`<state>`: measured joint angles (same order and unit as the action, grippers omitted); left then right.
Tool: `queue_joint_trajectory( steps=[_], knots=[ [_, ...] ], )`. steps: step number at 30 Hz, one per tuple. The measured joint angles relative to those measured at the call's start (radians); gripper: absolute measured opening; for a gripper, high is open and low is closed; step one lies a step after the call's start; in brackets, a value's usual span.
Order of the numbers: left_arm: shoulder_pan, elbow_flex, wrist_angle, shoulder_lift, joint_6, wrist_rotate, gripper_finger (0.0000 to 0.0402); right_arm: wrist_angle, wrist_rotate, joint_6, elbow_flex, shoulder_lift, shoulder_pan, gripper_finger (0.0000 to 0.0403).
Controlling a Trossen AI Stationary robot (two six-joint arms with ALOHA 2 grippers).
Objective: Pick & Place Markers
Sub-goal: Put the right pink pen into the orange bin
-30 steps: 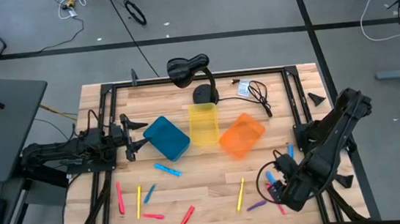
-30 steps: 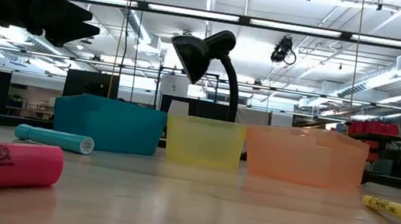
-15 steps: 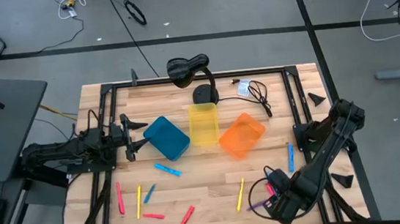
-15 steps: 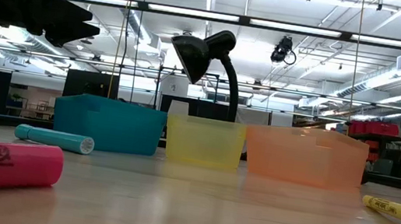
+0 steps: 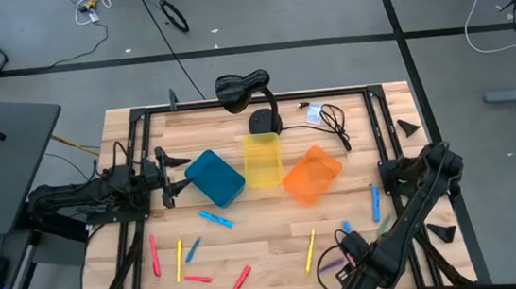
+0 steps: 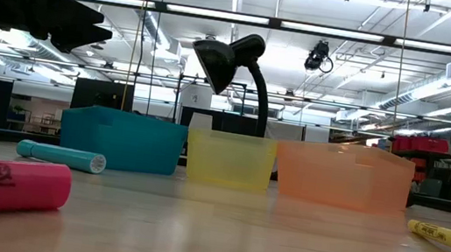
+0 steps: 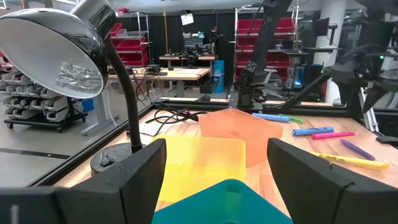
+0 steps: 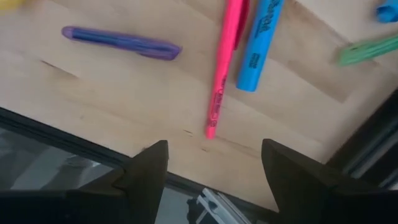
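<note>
Right gripper (image 5: 354, 270) sits low at the table's front right edge, fingers spread, nothing between them. In its wrist view a pink marker (image 8: 224, 65), a blue marker (image 8: 258, 45) close alongside it, a purple marker (image 8: 121, 42) lying apart from both and a green marker (image 8: 370, 50) at the frame edge lie on the wood, close to the table rim. Left gripper (image 5: 168, 176) waits at the left side beside the blue bin (image 5: 215, 177), fingers apart and empty. Three bins stand in a row mid-table: blue, yellow bin (image 5: 262, 159), orange bin (image 5: 312, 174); a lamp (image 5: 241, 89) stands just behind the yellow one. Markers on the front left, counted in the high view: two pink, one red (image 5: 238, 282), one yellow (image 5: 179, 260), two blue (image 5: 216, 219). One more yellow lies front centre and one blue (image 5: 375, 202) near the right rail. Open wood lies between the bins and the front markers.
</note>
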<state>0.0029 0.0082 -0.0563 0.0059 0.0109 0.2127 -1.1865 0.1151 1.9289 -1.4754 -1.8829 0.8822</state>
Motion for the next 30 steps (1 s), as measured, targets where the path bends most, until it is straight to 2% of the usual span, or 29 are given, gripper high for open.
queue_joint_trajectory(
  steps=[4,14,25,30],
  knots=[
    [0.000,0.000,0.000,0.000,0.000,0.000,0.0286,0.066,0.016,0.002,0.017,-0.045,0.008,0.0262],
    [0.000,0.000,0.000,0.000,0.000,0.000,0.0286,0.325,0.035,0.125,0.199,-0.055,0.029,0.0262],
    [0.000,0.000,0.000,0.000,0.000,0.000,0.0286,0.380,0.035,0.124,0.283,-0.047,0.029,0.0261],
    [0.000,0.000,0.000,0.000,0.000,0.000,0.0286,0.431,0.034,0.134,0.303,-0.047,0.029,0.0231]
  ],
)
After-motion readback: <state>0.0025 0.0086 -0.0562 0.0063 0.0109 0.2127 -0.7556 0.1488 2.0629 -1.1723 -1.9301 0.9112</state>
